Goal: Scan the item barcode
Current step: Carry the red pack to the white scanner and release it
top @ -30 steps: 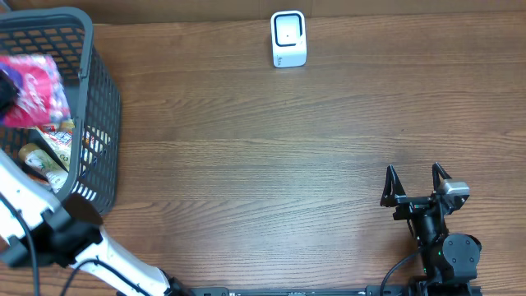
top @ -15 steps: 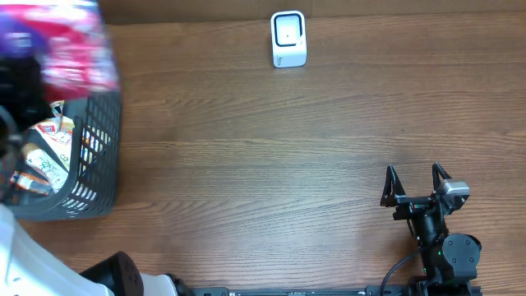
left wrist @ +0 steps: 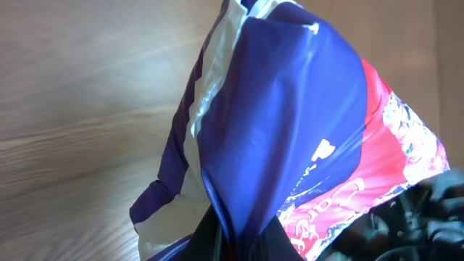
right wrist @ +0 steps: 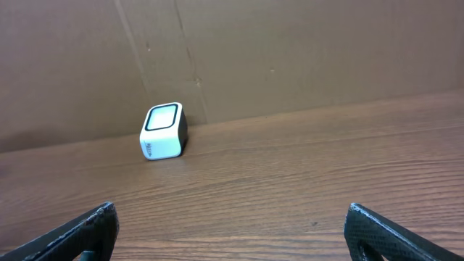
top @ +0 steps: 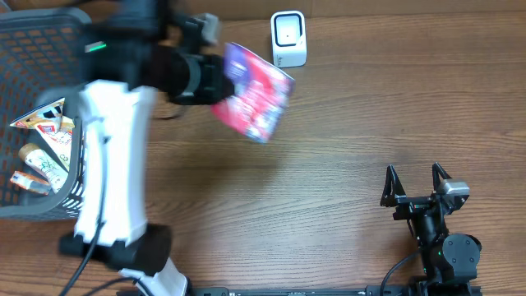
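packet (top: 253, 103): purple-red snack bag, tilted, held up over the table (top: 345, 148), near the scanner (top: 288, 39), not touching it
left gripper (top: 219, 82): mine, pinched tight on packet's edge
right gripper (top: 415, 182): mine, fingers spread wide, nothing between them, near-right corner
basket (top: 33, 49): far left, sachets (top: 45, 148) inside

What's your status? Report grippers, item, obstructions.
Left gripper shut on the snack bag, held up near the scanner. Right gripper open, empty. Nothing between bag and scanner.
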Robot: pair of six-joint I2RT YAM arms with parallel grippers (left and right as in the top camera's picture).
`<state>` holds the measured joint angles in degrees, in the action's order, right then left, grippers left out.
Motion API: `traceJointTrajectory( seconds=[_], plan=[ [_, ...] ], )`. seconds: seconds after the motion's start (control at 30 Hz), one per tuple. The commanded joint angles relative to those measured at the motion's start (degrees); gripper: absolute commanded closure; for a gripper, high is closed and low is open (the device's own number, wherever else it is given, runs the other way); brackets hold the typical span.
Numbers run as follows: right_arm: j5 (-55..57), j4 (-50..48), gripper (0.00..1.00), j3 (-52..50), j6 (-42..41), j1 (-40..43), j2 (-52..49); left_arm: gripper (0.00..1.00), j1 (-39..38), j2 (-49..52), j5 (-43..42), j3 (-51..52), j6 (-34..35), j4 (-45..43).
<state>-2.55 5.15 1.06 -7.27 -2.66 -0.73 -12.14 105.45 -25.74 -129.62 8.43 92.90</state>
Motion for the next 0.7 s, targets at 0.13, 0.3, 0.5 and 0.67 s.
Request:
traceJointTrajectory(
  seconds=[0.13, 0.3, 0.5, 0.67],
  plan=[
    [0.6, -0.4, 0.0, -0.6, 0.2, 0.2, 0.6, 0.96, -12.0, 12.1, -0.7, 10.1, -0.2, -9.3],
    [0.5, -0.4, 0.0, -0.6, 0.2, 0.2, 0.6, 0.95, -14.8, 20.4, 1.8, 10.2, 0.7, -11.7],
    [0.6, -0.4, 0.0, -0.6, 0.2, 0.2, 0.6, 0.73, -13.9, 23.5, 6.8, 10.2, 2.1, -12.2],
    [0.6, -0.4, 0.0, -0.6, 0.2, 0.2, 0.6, 0.0, -11.1, 23.1, 6.6, 3.7, 2.1, -8.7]
  ],
)
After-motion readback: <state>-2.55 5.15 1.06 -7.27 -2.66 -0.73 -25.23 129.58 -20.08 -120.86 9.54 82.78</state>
